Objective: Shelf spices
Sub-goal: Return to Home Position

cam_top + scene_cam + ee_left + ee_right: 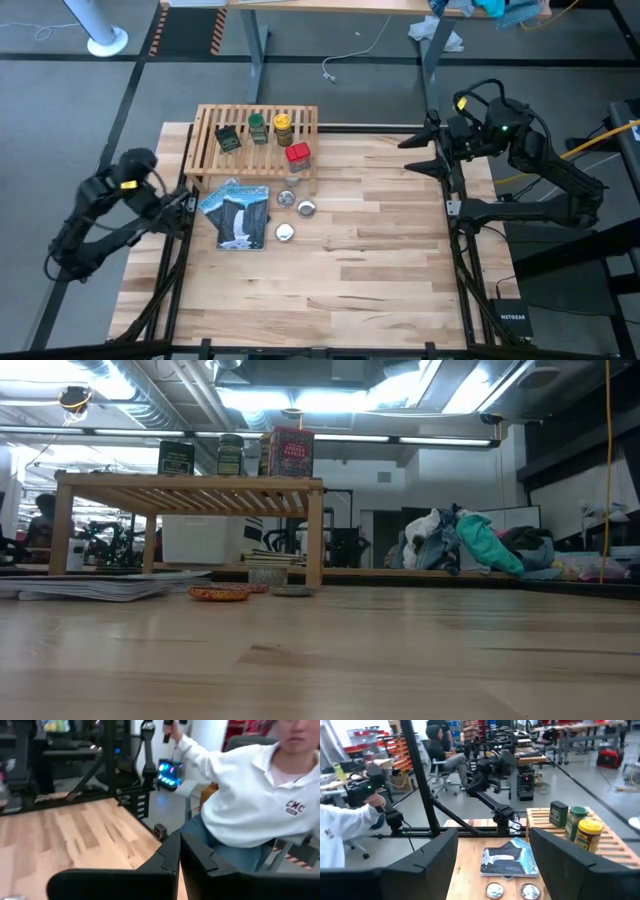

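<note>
Far-left corner of tabletop [380,250]: shelf [208,152], long axis along the far edge. Upright on it, caps up: black tin [229,139], green jar [258,126] and yellow jar [284,127] in a row, red tin [298,155] near the shelf's front right corner. Probably light and rigid. Jars look slick, so pinch mid-body; take tins across flat faces. Left gripper [178,839] at left edge, fingers pressed together. Right gripper [493,837] at right edge, spread, empty.

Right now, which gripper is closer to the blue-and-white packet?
Left. The left gripper sits at the left edge of the table, just beside the packet. The right gripper is over the table's far right side, well away from it.
</note>
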Controlling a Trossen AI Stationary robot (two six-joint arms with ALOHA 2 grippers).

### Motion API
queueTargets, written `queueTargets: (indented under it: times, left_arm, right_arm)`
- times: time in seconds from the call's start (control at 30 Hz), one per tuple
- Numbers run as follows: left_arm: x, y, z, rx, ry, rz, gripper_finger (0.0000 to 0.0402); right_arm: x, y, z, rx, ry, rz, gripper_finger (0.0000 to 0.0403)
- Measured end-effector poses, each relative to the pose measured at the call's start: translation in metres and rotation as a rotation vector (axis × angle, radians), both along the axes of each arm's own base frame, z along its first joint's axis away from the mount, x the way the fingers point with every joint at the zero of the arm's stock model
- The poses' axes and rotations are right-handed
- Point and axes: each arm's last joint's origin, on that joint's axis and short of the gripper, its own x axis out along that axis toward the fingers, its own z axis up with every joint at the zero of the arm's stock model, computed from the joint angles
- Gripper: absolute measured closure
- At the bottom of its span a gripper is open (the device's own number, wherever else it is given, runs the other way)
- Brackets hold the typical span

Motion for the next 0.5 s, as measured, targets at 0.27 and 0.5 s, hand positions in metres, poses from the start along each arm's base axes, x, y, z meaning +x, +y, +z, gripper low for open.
queueTargets:
  times: [0.27,0.5]
  left_arm:
    - [0.025,0.026,-0.046,-0.083,-0.077,-0.043,0.0401]
    - [0.025,0.029,-0.052,-0.13,-0.096,-0.029,0.0401]
  right_arm:
    - [-0.009,0.004,0.002,-0.048,-0.024,0.043,0.0149]
    - [-0.014,0.006,0.001,-0.063,-0.016,0.036,0.0149]
